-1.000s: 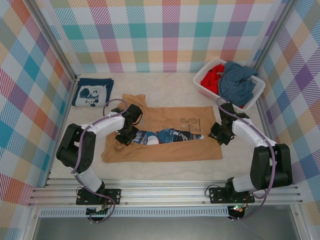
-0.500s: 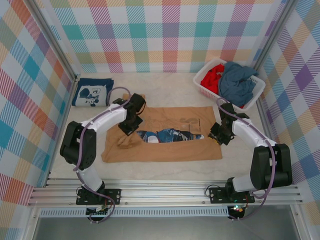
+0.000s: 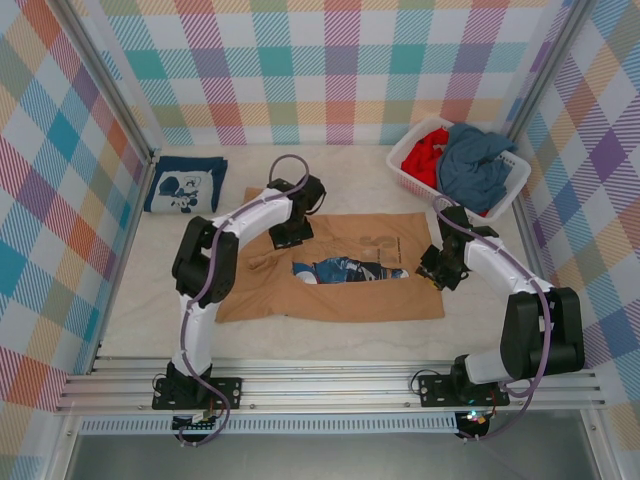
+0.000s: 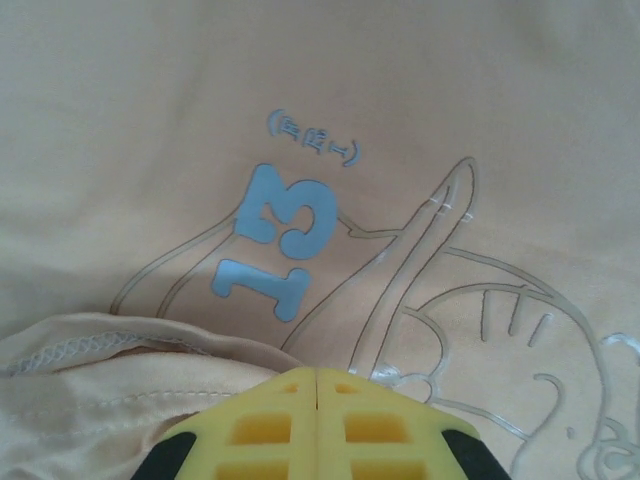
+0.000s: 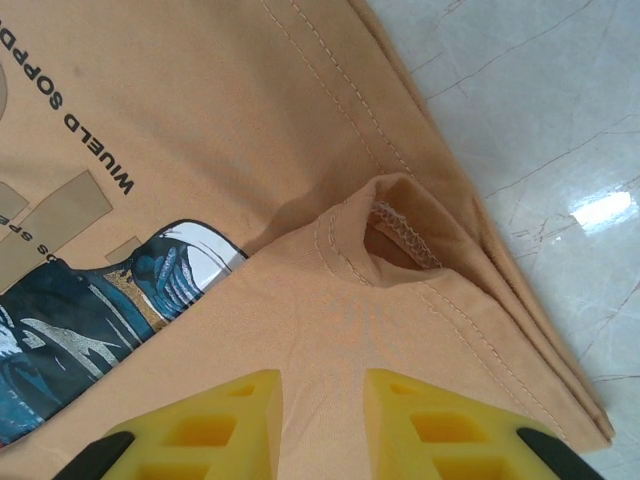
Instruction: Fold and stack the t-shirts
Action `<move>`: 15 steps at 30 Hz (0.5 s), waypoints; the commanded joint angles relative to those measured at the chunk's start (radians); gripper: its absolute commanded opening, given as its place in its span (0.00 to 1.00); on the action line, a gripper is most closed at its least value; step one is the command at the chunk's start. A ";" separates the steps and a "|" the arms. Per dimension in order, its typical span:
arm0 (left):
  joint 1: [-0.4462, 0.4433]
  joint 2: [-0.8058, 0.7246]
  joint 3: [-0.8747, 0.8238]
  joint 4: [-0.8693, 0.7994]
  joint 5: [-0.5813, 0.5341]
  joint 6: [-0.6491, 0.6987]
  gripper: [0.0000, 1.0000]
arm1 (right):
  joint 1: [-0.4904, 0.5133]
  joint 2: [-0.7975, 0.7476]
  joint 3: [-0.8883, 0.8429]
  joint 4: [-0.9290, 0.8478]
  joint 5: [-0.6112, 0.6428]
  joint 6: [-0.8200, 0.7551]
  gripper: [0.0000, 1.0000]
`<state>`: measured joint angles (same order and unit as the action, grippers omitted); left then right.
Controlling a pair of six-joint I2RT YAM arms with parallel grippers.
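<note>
A: Where's the tan tee [image 3: 340, 295]?
B: Spread mid-table, its print showing in a strip. The navy tee [image 3: 185, 186] lies folded at far left.
A: And the grippers?
B: Left gripper [image 3: 292, 238] – jaws pressed together over the tan tee's far-left part; can't tell if cloth is caught. Right gripper [image 5: 322, 385] hovers part-open over its right edge.
</note>
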<state>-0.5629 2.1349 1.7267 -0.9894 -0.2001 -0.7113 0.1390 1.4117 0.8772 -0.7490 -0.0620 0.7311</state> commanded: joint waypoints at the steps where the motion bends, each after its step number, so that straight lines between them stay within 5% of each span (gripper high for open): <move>1: -0.019 0.020 0.042 -0.055 -0.020 0.124 0.17 | 0.002 -0.017 -0.015 -0.010 -0.012 -0.007 0.28; 9: -0.036 -0.188 -0.096 0.098 -0.108 0.222 0.40 | 0.002 -0.014 -0.014 -0.011 -0.015 -0.012 0.28; 15: 0.189 -0.277 -0.288 0.158 0.018 0.190 0.41 | 0.002 -0.007 -0.010 -0.002 -0.028 -0.009 0.28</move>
<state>-0.4988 1.8824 1.5185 -0.8616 -0.2253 -0.5262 0.1390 1.4117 0.8764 -0.7486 -0.0696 0.7307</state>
